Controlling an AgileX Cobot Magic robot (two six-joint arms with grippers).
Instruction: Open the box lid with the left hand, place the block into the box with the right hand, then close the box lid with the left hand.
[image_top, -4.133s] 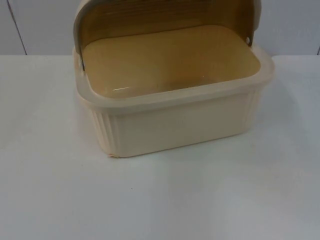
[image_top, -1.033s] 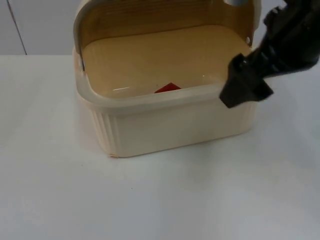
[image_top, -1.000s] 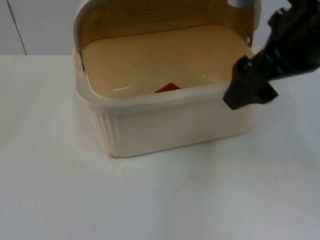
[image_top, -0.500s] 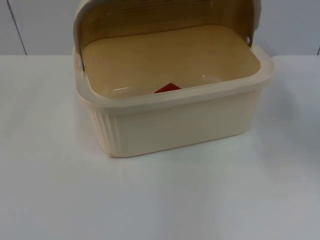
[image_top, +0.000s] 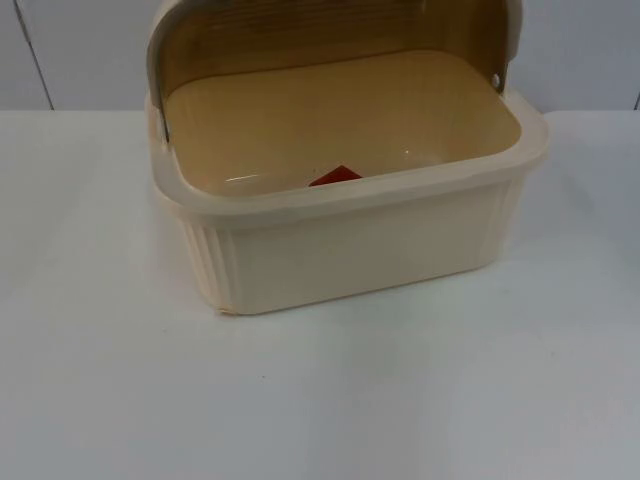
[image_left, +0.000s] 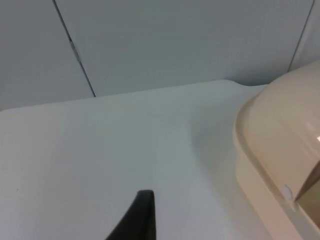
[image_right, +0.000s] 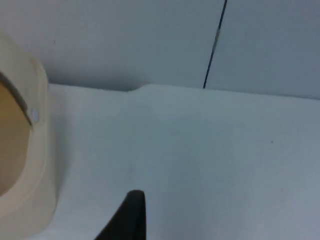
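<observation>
**Block lying in the open box, both arms waiting beside it**

The left gripper (image_left: 142, 220) is hanging over the bare white table (image_top: 320, 400) on the left side of the box (image_top: 350, 250), and only one black fingertip of it is showing, so I cannot tell if its fingers are apart or together. The right gripper (image_right: 131, 217) is waiting in the same way over the table on the right side of the box, and for it too I cannot tell the state of the fingers. Neither gripper is touching anything.

The cream box is standing near the back of the table, close to the grey wall (image_top: 80, 50). Its lid (image_top: 330, 30) is standing raised at the back, so the box is open. The red block (image_top: 336, 176) is lying on the floor of the box, just behind the front wall, and the front rim is hiding its lower part.
</observation>
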